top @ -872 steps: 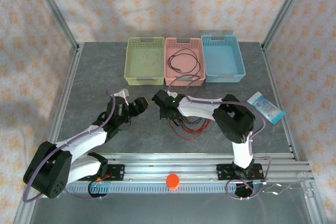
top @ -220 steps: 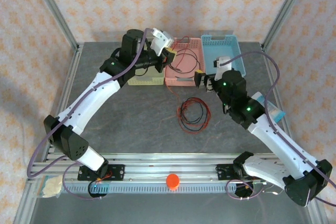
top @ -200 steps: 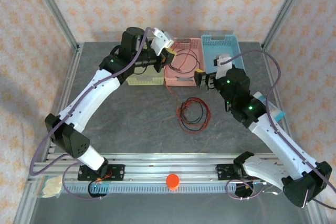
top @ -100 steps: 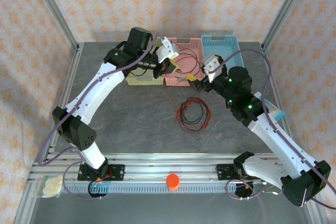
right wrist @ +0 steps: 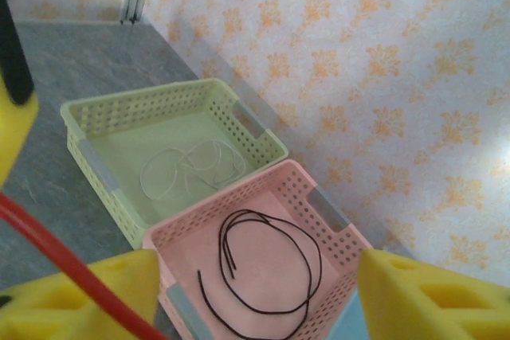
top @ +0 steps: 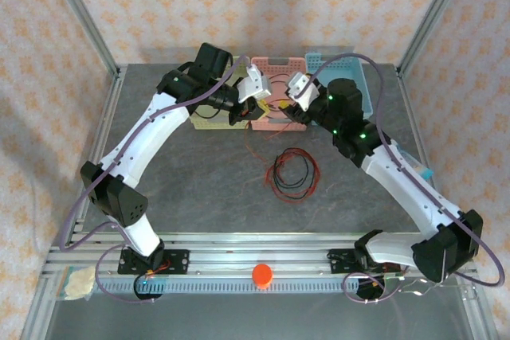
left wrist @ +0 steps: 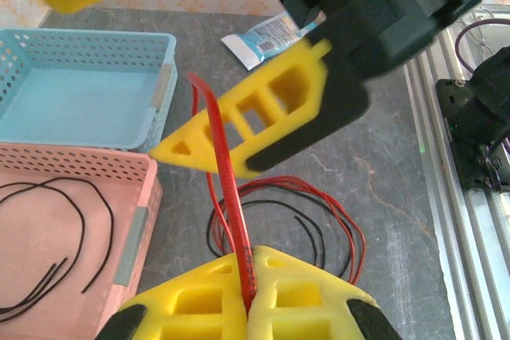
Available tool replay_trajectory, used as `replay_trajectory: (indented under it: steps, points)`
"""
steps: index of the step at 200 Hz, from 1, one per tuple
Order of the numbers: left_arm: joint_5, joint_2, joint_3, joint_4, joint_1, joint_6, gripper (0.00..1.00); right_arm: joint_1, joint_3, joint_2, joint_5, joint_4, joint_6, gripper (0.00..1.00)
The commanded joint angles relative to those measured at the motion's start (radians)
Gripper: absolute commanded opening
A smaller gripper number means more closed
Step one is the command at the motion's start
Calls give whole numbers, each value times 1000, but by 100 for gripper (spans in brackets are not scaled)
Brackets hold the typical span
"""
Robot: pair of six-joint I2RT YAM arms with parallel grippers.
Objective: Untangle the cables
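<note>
1. Table (top: 199,189): both arms now reach far, over the baskets' near edge. A few seconds back they sat folded low near the middle.
2. Green basket (right wrist: 80,109), pink basket (right wrist: 323,198) and blue basket (left wrist: 88,37) stand in a row at the far edge, unmoved.
3. Red-and-black coil (top: 293,174) lies mid-table, nearer than the pink basket, roughly where it was a second ago.
4. Left gripper (left wrist: 249,292): clamped tight on a red strand (left wrist: 223,165), held up above the coil.
5. Right gripper (right wrist: 259,264): it has shifted left in the last half second and is now just beside the left gripper. Jaws apart, wider than a few seconds back. The red strand crosses one finger, unclamped.
6. Black cable (right wrist: 263,264) lies in the pink basket, white cable (right wrist: 191,165) in the green.
</note>
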Motion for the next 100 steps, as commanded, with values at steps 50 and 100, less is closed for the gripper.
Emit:
replay_trajectory:
  steps: [50, 100]
  points:
    - [47, 27, 29, -24, -5, 20, 0, -1, 4, -7, 9, 24, 35, 17]
    - [-59, -69, -192, 366, -4, -285, 42, -1, -18, -30, 155, 40, 209, 0]
